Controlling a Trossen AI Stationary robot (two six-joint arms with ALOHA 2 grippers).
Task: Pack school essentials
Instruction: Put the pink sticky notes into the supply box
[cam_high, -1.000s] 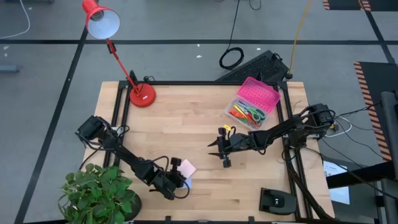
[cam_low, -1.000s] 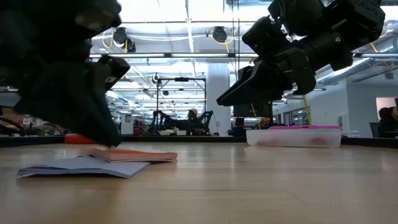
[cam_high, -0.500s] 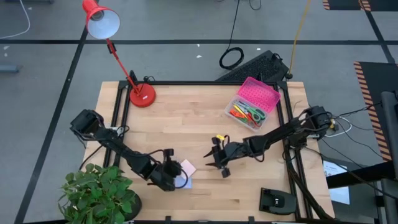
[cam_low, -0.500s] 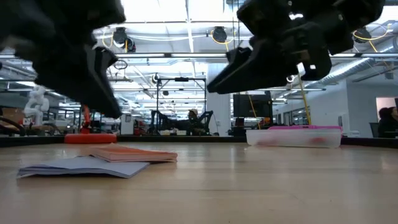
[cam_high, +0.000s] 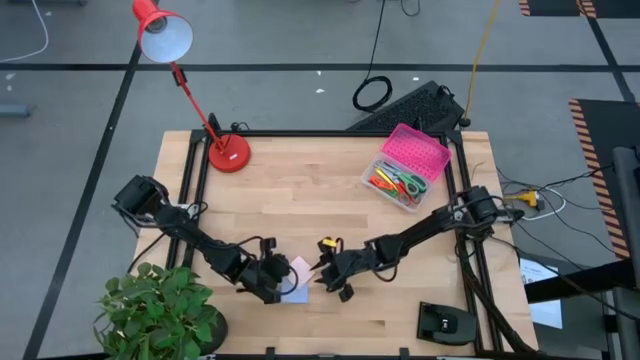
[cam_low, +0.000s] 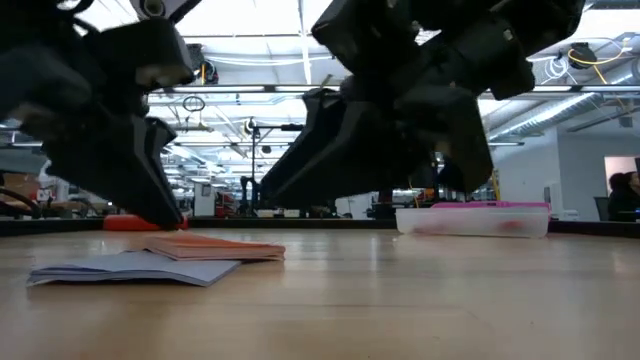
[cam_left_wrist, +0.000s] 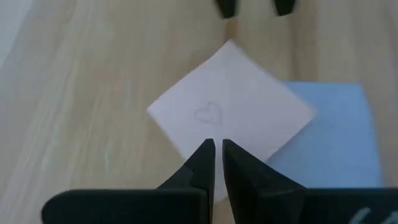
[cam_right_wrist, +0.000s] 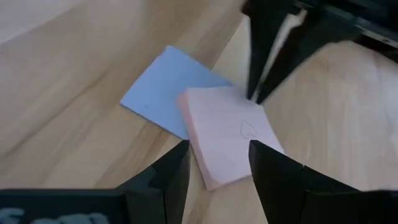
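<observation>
A pink sticky-note pad (cam_right_wrist: 231, 140) with a small heart drawn on it lies flat, partly on top of a lavender pad (cam_right_wrist: 160, 93), near the table's front edge (cam_high: 301, 270). My left gripper (cam_left_wrist: 217, 146) is shut, and its tips stand at the pink pad's edge. My right gripper (cam_right_wrist: 217, 160) is open just right of the pads (cam_high: 322, 276). Its fingers stand by the pink pad's right corner and touch nothing. Scissors and pens lie in the clear box (cam_high: 398, 182). My left gripper's shut fingertips (cam_right_wrist: 255, 94) come slanting down from the table's left onto the edge of the pink pad (cam_left_wrist: 214, 127). The pad lies flat on the lavender pad and the table. Whether the tips touch it, I cannot tell.
The clear box's pink lid (cam_high: 418, 150) is at the far right. A red desk lamp (cam_high: 228, 152) stands far left, a potted plant (cam_high: 160, 310) at the near left corner, and a black device (cam_high: 445, 322) near right.
My right gripper has travelled toward the table's left and near edges and come down low, right up to the pads. My left gripper rose a little and came back down at the pink pad's edge. The pads have stayed where they were.
</observation>
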